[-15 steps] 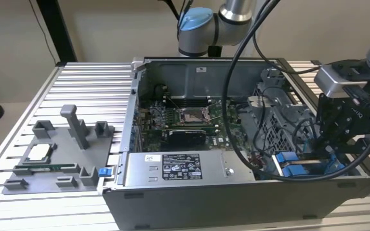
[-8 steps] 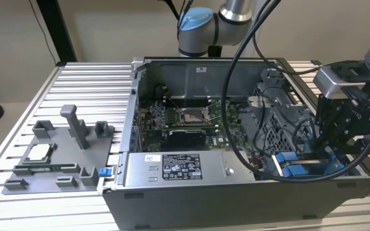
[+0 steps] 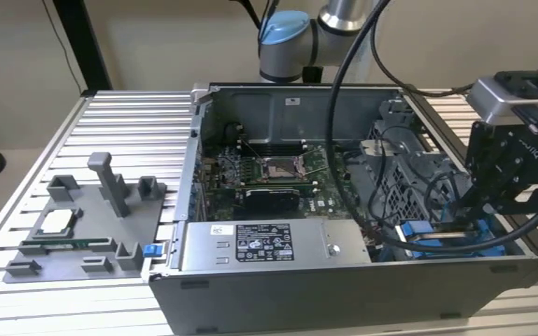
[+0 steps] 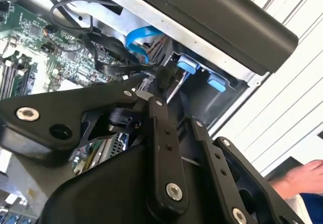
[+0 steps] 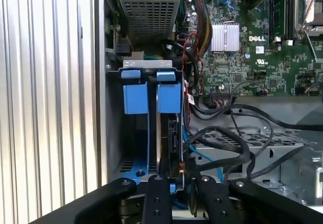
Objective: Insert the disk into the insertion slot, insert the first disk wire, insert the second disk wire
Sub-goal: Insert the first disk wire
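Open computer case [image 3: 344,294] lies on the slatted bench [image 3: 129,126]. My arm reaches down into the corner at the exterior view's right, where the drive bay sits. In the first wrist view my tool [image 5: 180,183] hangs right over the insertion slot [image 5: 147,63], lined up lengthwise with its blue rails, which I judge suits work at the drive's near end. The disk [image 5: 170,133] stands edge-on inside the slot, in the compartment on the motherboard [image 5: 242,52] side. Its blue carrier tab sits level with the tab of the neighbouring compartment, so I judge it fully seated. The tool is open, but I cannot tell whether it has hold of anything; its own black links cover the spot. A thin blue cable [image 5: 204,158] and a bundle of black cables [image 5: 227,143] loop just beside the disk, close enough to reach its connectors. I cannot tell whether either is plugged in. The grey power-supply box [image 3: 250,245] stays clear of the work, and the fixture tray [image 3: 73,238] lies well apart on the bench. A person's hand [image 4: 303,178] rests outside the case wall in the second wrist view.
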You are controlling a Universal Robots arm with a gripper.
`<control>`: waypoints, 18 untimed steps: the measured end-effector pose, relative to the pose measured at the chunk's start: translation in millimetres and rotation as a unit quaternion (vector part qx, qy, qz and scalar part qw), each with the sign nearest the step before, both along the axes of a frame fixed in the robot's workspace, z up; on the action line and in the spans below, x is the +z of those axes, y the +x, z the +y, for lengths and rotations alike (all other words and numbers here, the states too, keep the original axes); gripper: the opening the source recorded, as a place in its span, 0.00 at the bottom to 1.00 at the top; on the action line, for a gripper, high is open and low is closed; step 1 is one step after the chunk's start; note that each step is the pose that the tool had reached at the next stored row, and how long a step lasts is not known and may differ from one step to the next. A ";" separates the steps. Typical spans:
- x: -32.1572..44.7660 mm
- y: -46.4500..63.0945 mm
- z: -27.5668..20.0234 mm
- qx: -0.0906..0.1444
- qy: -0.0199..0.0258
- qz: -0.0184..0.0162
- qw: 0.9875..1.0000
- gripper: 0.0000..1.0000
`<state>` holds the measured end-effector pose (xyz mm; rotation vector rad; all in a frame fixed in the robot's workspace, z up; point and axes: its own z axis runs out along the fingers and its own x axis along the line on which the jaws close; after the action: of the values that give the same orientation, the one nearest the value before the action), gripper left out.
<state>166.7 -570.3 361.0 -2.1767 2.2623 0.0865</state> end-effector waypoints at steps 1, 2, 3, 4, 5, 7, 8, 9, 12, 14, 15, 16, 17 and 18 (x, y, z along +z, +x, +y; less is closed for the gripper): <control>3.6 0.0 0.0 0.000 0.000 0.000 1.000 1.00; 7.2 0.0 0.0 0.000 0.000 0.000 1.000 1.00; 10.0 0.0 0.0 0.000 0.000 0.000 1.000 1.00; 11.9 0.0 0.0 0.000 0.000 0.000 1.000 1.00; 12.3 0.3 0.0 0.000 0.000 0.000 1.000 1.00; 12.3 2.3 0.0 0.001 0.000 0.000 1.000 1.00; 11.9 3.4 0.0 0.002 0.000 0.000 1.000 1.00; 11.2 4.5 0.1 0.003 0.001 0.000 1.000 1.00; 8.7 10.0 0.0 0.006 0.001 0.000 1.000 1.00; 6.6 15.7 0.0 0.009 0.001 0.000 1.000 1.00; 5.4 17.3 0.1 0.010 0.001 0.000 1.000 1.00; 3.9 18.2 0.1 0.011 0.001 0.000 1.000 1.00; 2.5 18.3 0.4 0.012 0.001 0.000 1.000 1.00; 1.2 18.4 0.6 0.012 0.001 0.000 1.000 1.00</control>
<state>185.0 -569.7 362.2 -2.2028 2.2352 0.0876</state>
